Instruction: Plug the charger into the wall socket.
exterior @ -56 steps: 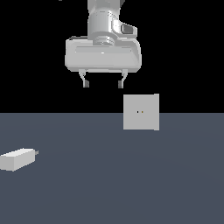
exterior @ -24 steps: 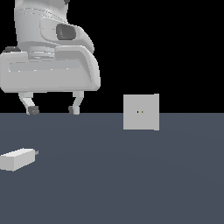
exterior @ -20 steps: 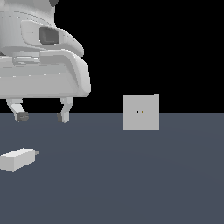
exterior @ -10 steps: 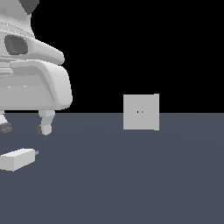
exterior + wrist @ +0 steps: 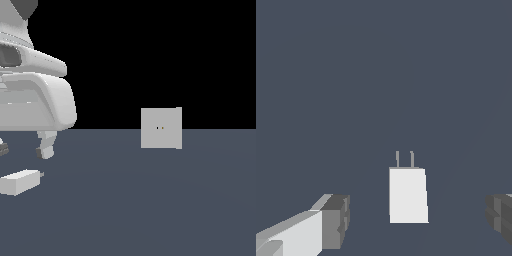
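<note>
You had the gripper [image 5: 22,150] at the exterior view's left, partly cut off by the frame edge, with its fingers spread apart and nothing between them. One finger [image 5: 46,145] hung above the grey floor [image 5: 150,200]. The charger [image 5: 19,182] lay flat on the floor just below the gripper, its prongs pointing toward the exterior view's right. The wall socket [image 5: 161,128] stood upright well apart from it, to the right, two dark holes at its centre.

Bulky glossy white rounded arm housing [image 5: 35,95], dark recessed panel on its side. White two-finger gripper [image 5: 416,222]: pale grey fingers [image 5: 46,148], squared white shanks ending in dark grey blocky fingertip pads [image 5: 336,221].
</note>
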`<state>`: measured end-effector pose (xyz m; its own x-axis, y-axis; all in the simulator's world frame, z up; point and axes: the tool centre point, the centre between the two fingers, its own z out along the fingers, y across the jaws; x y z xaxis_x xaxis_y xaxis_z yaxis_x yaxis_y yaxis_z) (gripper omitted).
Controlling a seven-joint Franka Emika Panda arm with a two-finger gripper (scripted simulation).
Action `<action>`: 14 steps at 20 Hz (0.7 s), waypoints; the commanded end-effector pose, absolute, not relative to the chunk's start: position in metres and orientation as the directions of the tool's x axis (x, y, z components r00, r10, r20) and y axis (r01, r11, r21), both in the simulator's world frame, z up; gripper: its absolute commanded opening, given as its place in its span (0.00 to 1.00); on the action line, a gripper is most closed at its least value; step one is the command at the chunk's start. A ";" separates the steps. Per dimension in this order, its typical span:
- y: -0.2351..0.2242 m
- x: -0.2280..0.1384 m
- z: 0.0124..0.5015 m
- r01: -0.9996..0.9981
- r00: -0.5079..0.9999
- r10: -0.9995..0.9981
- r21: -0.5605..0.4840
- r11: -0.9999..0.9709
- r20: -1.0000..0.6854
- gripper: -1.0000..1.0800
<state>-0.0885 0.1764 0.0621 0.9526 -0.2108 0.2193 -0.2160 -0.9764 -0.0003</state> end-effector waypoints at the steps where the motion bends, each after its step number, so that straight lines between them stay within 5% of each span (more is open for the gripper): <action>1: 0.176 -0.089 0.060 -0.216 0.953 -0.211 0.000 -0.976 0.219 0.96; 14: 0.176 -0.089 0.016 -0.218 0.952 -0.213 0.000 -0.976 0.220 0.96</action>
<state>-0.0894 0.1760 0.0197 0.9524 -0.2123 0.2190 -0.2177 -0.9760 0.0006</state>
